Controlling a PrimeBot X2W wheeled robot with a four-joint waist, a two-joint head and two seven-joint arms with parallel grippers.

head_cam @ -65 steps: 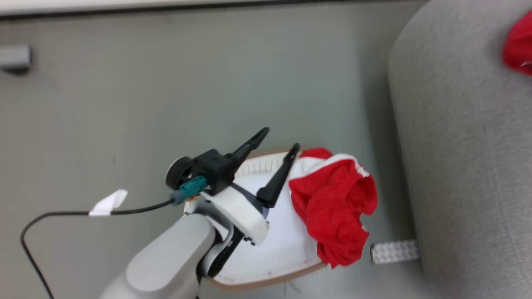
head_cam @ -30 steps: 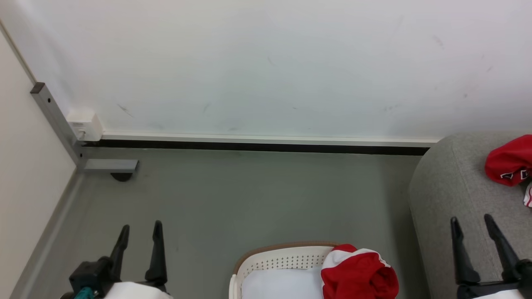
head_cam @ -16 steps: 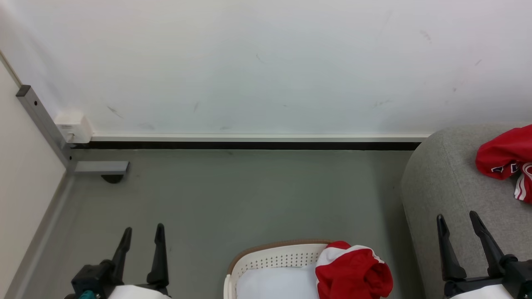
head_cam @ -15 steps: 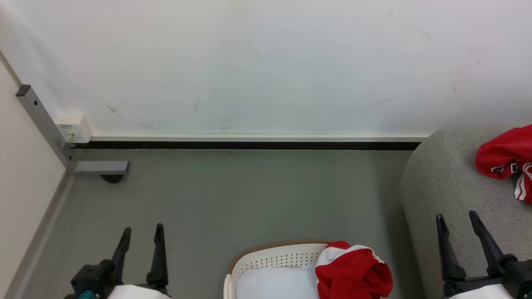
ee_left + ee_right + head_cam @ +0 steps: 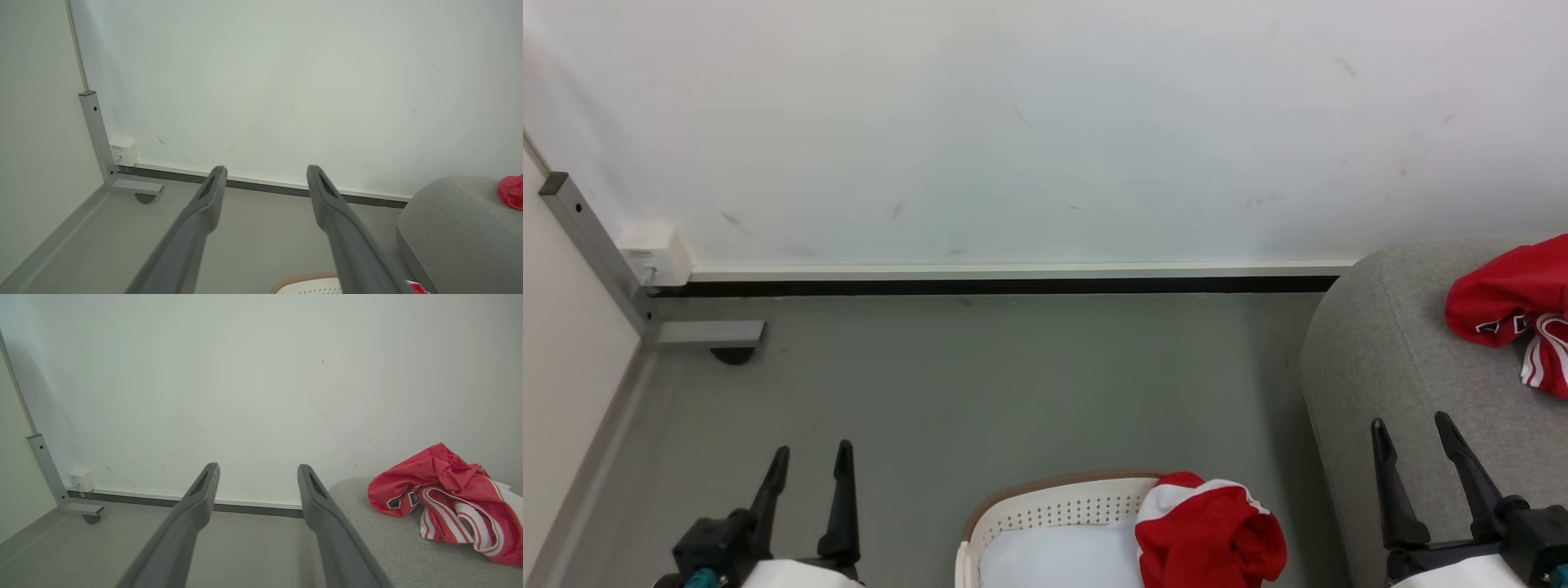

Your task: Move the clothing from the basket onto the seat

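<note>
Both grippers sit low in the head view, fingers pointing up. Left gripper (image 5: 813, 447) has its jaws spread wide and holds nothing; it hangs over bare grey floor (image 5: 980, 376), well to the left of the basket (image 5: 1054, 510). Right gripper (image 5: 1410, 419) is likewise wide open and empty, its fingers seen against the near part of the seat (image 5: 1380, 343). Both wrist views agree: wall and floor show through the gap between each pair of fingers. The basket stands on the floor at bottom centre of the head view, near the seat's left flank and cut by the lower edge; its brown rim and perforated wall are visible. Inside it are a pale flat pad (image 5: 1054, 563) on the left part and one red garment (image 5: 1209, 539) with white trim, bunched at the right side, heaped above the rim and covering it there. A second item — a red jersey (image 5: 1499, 294) with dark lettering and red-and-white striped trim — lies crumpled on top of the seat at the right edge of the head view, apart from both grippers. Background: white wall (image 5: 1045, 122) with a dark baseboard strip, and a grey metal post (image 5: 584, 229) and small white box (image 5: 649, 249) in the left corner.
</note>
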